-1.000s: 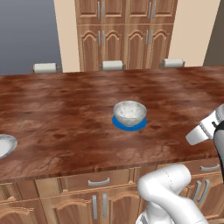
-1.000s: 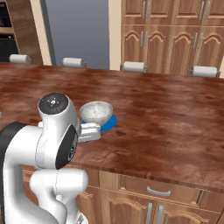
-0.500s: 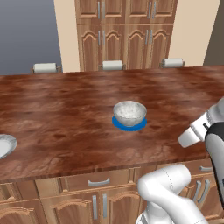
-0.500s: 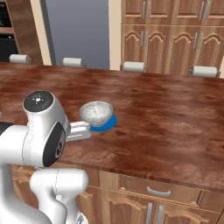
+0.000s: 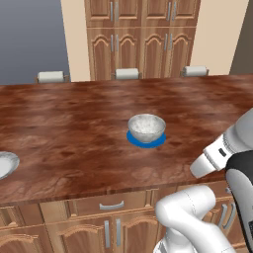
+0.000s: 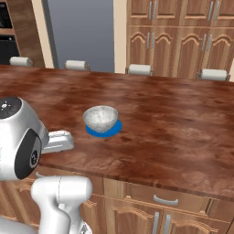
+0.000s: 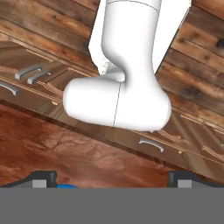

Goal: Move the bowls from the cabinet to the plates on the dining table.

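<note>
Glossy reddish wood of the dining table [image 5: 74, 133] is carrying your pale speckled bowl [image 5: 146, 128], which is sitting on the blue plate [image 5: 146, 141] near mid-table. Your white-grey plate [image 5: 6, 164] is lying well apart at the left edge. Your gripper [image 7: 112, 178] is standing spread wide, pinching nothing.

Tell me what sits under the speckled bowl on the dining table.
The speckled bowl sits on the blue plate, of which a ring shows around its base. The plate's middle is covered by the bowl.
</note>
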{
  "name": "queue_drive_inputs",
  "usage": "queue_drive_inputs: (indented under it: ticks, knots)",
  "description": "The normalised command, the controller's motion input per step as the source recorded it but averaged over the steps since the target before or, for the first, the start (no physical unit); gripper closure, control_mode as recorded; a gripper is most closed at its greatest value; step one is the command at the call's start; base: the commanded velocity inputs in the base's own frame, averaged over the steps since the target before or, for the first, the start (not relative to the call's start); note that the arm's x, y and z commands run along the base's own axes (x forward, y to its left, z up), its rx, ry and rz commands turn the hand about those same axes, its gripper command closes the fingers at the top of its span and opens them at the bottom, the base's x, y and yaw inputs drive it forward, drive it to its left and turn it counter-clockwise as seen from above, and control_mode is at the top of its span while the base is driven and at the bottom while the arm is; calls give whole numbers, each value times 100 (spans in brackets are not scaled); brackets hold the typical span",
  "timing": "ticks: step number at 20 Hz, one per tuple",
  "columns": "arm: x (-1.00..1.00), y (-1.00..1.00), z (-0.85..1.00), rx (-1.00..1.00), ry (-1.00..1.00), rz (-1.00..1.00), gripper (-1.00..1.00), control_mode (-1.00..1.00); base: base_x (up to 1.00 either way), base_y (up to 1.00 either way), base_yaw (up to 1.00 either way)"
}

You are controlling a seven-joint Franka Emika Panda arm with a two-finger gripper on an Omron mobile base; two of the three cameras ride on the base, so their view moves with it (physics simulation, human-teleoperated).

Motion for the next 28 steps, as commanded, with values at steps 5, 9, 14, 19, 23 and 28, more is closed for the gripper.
queue_drive_inputs:
  ticks: [5, 9, 14, 19, 23, 28]
  knots:
    - [-6, 7, -5, 0, 0, 0, -100, 100, -2, 1, 0]
    - [0, 0, 0, 0, 0, 0, -100, 100, -22, 0, 0]
    - [0, 0, 0, 0, 0, 0, -100, 100, -80, 0, 0]
    - [0, 0, 0, 0, 0, 0, -100, 100, -46, -14, -2]
    - [0, 0, 0, 0, 0, 0, -100, 100, 0, -84, -4]
    - [0, 0, 0, 0, 0, 0, -100, 100, -1, -100, -2]
